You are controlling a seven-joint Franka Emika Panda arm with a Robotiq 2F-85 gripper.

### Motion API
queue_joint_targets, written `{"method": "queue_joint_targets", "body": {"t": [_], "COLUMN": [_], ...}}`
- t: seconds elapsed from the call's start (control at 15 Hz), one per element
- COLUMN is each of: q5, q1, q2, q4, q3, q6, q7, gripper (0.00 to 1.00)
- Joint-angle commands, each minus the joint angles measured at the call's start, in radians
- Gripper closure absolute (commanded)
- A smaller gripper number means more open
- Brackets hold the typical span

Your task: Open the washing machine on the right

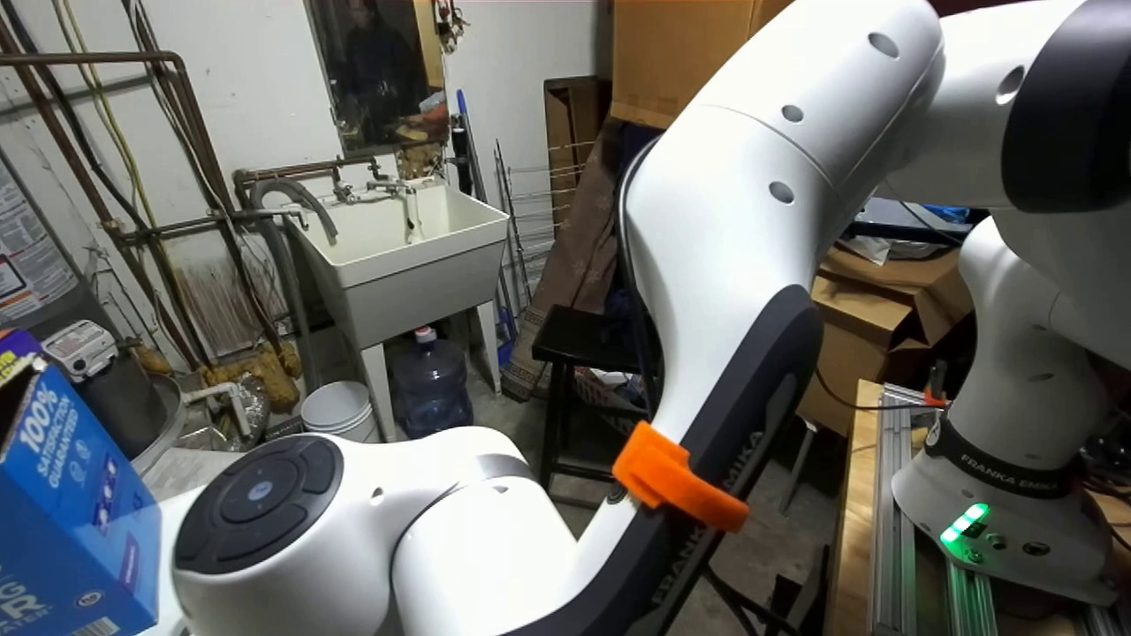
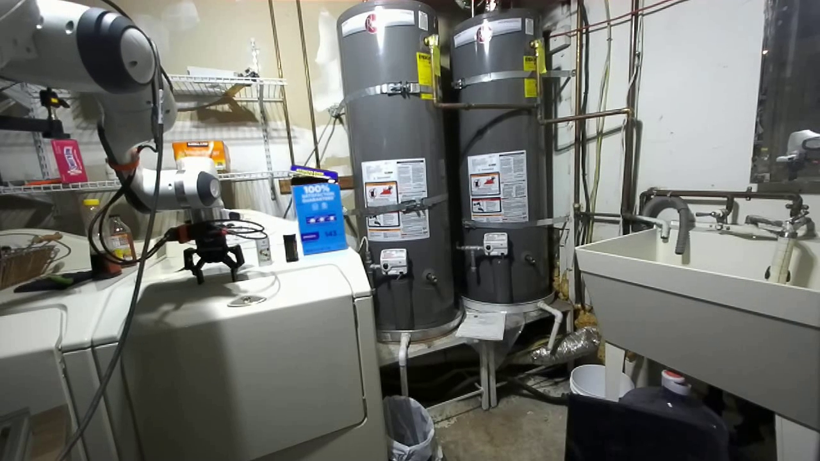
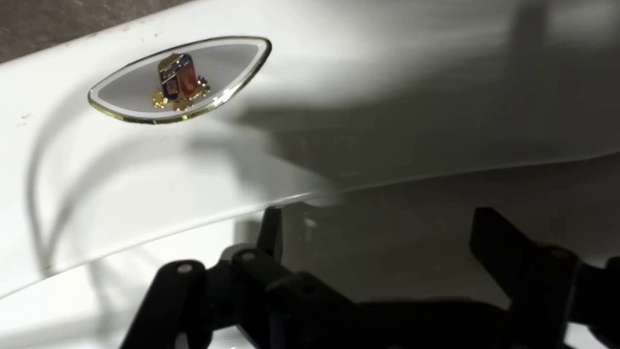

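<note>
Washing machine (image 2: 246,346): white, just right of another white appliance (image 2: 32,358) in an exterior view; well apart from the wooden table (image 1: 859,495), off its left edge.
Panel (image 2: 256,378): closed, flush with the washing machine's body, its upper edge curving onto the top.
Gripper (image 2: 217,279): fingers (image 3: 499,247) wide apart, pointing down near the panel's seam (image 3: 310,196); whether they touch cannot be told.
Emblem (image 3: 179,80): gold-rimmed, on the panel, near the gripper.
Blue box (image 2: 319,221): upright on the washing machine's right edge, a dark canister (image 2: 291,248) just beside it.
Arm base (image 1: 1016,521): on metal rails (image 1: 891,548) near the table's left edge, green light (image 1: 964,523) lit.
Utility sink (image 1: 424,300): well beyond the table's far left corner.
</note>
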Motion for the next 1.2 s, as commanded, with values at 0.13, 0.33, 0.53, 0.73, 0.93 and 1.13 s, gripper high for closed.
{"method": "queue_joint_targets", "body": {"t": [0.13,0.33,0.53,0.73,0.93,1.13], "q5": [0.109,0.179,0.204,0.192,0.159,0.116], "q1": [-0.028,-0.058,-0.07,-0.083,-0.085,-0.081], "q2": [0.042,0.017,-0.039,-0.106,-0.158,-0.204], "q4": [0.044,0.007,-0.065,-0.164,-0.253,-0.341], "q3": [0.046,0.067,0.04,0.006,-0.026,-0.061], "q6": [-0.089,-0.207,-0.317,-0.4,-0.492,-0.573], "q7": [-0.077,-0.105,-0.036,0.058,0.138,0.221], "gripper": [0.0,0.0,0.0,0.0,0.0,0.0]}}
